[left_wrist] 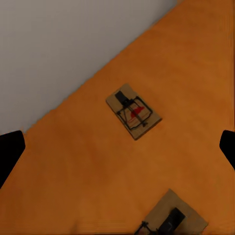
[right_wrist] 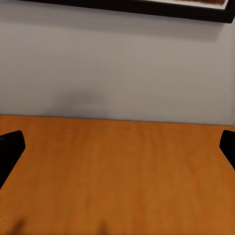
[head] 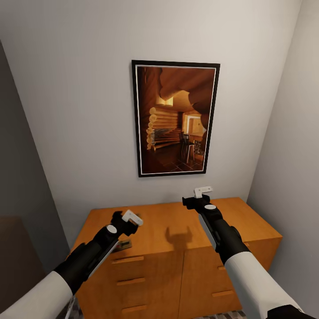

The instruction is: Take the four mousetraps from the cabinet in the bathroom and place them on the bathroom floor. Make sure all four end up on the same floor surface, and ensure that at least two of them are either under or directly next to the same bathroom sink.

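The honey-orange cabinet (head: 177, 221) stands against the wall, drawer fronts facing me. One mousetrap (left_wrist: 133, 111) lies flat on the cabinet top (left_wrist: 186, 63), with a second mousetrap (left_wrist: 174, 218) close by. In the head view a mousetrap (head: 124, 244) peeks out beside my left arm near the top's front edge. My left gripper (head: 128, 220) hovers open above the traps (left_wrist: 117, 152), holding nothing. My right gripper (head: 197, 200) hangs open over the bare middle of the top (right_wrist: 117, 152). A strip of bathroom floor (head: 230, 315) shows at the cabinet's foot. The bathroom sink is out of view.
A framed picture (head: 175, 118) of a log interior hangs on the pale wall above the cabinet. A grey wall (head: 288, 133) closes in on the right, and a darker surface (head: 17, 199) stands on the left.
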Controlling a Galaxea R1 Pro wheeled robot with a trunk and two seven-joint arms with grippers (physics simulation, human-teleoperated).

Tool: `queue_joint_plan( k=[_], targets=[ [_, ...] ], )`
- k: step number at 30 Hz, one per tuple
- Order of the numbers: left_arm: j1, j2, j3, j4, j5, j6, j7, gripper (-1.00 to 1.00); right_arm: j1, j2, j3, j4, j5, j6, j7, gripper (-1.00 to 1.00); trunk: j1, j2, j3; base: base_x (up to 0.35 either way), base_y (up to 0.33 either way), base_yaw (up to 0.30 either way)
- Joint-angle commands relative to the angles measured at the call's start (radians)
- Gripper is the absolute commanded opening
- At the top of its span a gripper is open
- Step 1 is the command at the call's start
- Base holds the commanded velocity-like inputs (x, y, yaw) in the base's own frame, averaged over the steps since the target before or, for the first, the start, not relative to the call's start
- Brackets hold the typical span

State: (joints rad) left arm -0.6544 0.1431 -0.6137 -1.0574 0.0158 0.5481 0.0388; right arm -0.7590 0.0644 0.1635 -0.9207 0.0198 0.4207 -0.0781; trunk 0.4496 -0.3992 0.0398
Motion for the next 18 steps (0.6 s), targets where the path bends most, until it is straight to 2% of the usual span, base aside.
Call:
queue_joint_plan(
  k=[1,6,10,18],
  targets=[
    [-0.001,0.005,-0.003,-0.002,0.001,0.004,-0.009,1.0,0.0,0.0,0.002,-0.001,0.002,0.006,-0.005,1.0,0.0,-0.001,-0.001,0.0,0.0,0.0],
    [-0.001,0.034,-0.001,-0.005,-0.008,0.0,-0.104,1.0,0.0,0.001,0.002,0.0,0.001,0.006,-0.005,1.0,0.0,-0.001,-0.001,0.0,0.0,0.0],
    [-0.001,0.07,-0.004,-0.005,-0.018,-0.031,-0.153,1.0,0.0,0.001,0.002,0.001,-0.002,0.006,-0.005,1.0,0.0,-0.001,-0.001,0.0,0.0,0.0],
    [-0.001,0.106,-0.007,-0.002,-0.022,-0.113,-0.188,1.0,0.0,0.002,0.002,0.003,-0.004,0.006,-0.005,1.0,0.0,-0.001,-0.001,0.0,0.0,0.0]
  ],
)
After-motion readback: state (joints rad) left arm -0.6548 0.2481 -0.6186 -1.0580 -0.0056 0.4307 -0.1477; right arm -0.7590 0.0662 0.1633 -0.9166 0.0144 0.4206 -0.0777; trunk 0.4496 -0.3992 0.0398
